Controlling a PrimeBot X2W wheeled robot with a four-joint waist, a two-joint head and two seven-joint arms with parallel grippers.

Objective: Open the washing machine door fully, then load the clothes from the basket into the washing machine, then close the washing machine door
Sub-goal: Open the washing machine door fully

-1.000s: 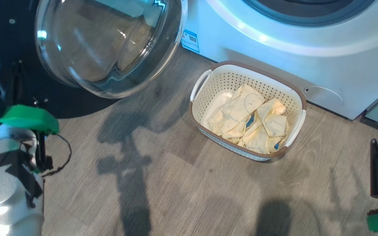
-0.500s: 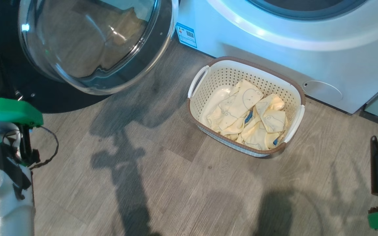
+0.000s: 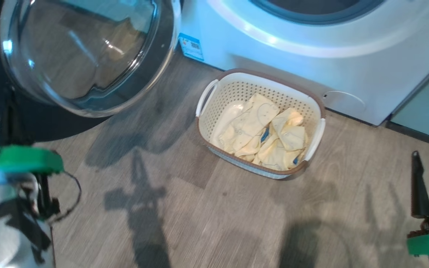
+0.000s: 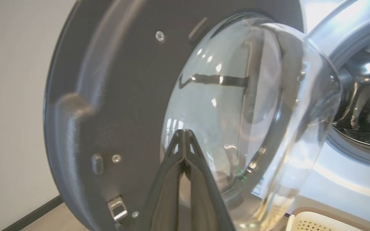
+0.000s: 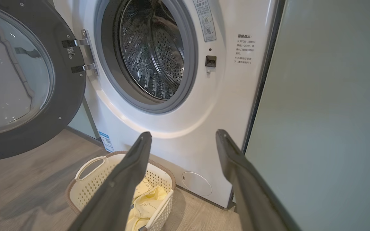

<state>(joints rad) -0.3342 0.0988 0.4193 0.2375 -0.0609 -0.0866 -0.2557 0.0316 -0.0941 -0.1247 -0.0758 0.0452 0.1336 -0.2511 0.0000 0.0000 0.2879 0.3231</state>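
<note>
The washing machine door [image 3: 84, 56] stood wide open, freeing the drum [image 5: 153, 48]. The left end effector [image 4: 183, 133] was pressed together beside it. The right end effector [image 5: 183, 134] was spread, ready for the basket [image 3: 233, 89] of clothes [image 3: 259, 130] on the floor [image 3: 199, 216].

Washing machine [image 5: 223, 106] front — Chinese notice [image 5: 243, 49] headed 温馨提示; blue QR sticker [image 5: 107, 141] unreadable.

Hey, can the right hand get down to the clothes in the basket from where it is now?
Probably yes. The right hand is open, the basket stands open-topped on the floor with the clothes uncovered, and the washing machine door hangs off to its left.
</note>
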